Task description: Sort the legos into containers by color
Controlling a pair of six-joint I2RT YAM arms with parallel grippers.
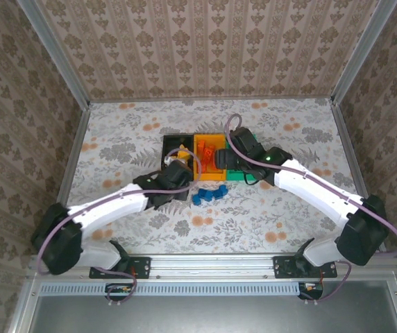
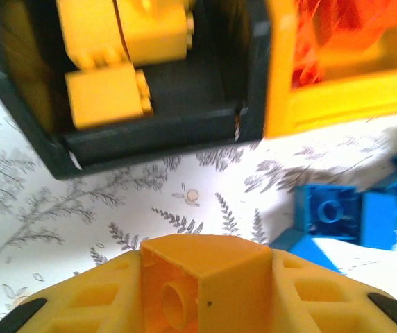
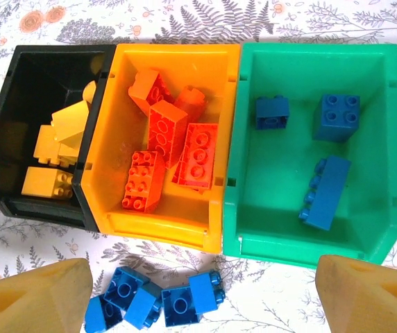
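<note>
bins: three joined in a row, black bin [image 3: 60, 50], orange bin [image 3: 178, 50], green bin [image 3: 316, 50], all sitting just ahead of both grippers on the floral table [image 1: 115, 139]
left gripper [image 2: 205, 288]: clamped on a yellow brick [image 2: 212, 260], wedged snug between the two yellow fingers [image 2: 94, 298]. You get the brick's top and one face with a round hole; the rest drops off the bottom of the wrist view
ahead of left gripper: the black bin, near wall facing the fingers, far end cut off by the frame
right gripper [image 3: 200, 295]: wide open, nothing between the fingers. Both fingertips poke up from the bottom corners of its wrist view and are chopped by the edge
loose blue bricks [image 3: 157, 302]: bunched on the table in the gap between the right fingers, closer to the finger on the black-bin side, and just off to the side of the left gripper. Four or five maybe; they're jammed together and partly cut off, so can't count for sure
yellow bricks [image 3: 46, 182]: piled in the black bin. It's dark in there, so no solid count
red bricks [image 3: 198, 156]: heaped in the orange bin, overlapping, roughly five. From the left wrist they're just an orange-red blur
blue bricks [image 3: 336, 118]: three in the green bin, lying apart from each other, straight ahead of the right gripper
top view: green bin mostly covered by the right arm
</note>
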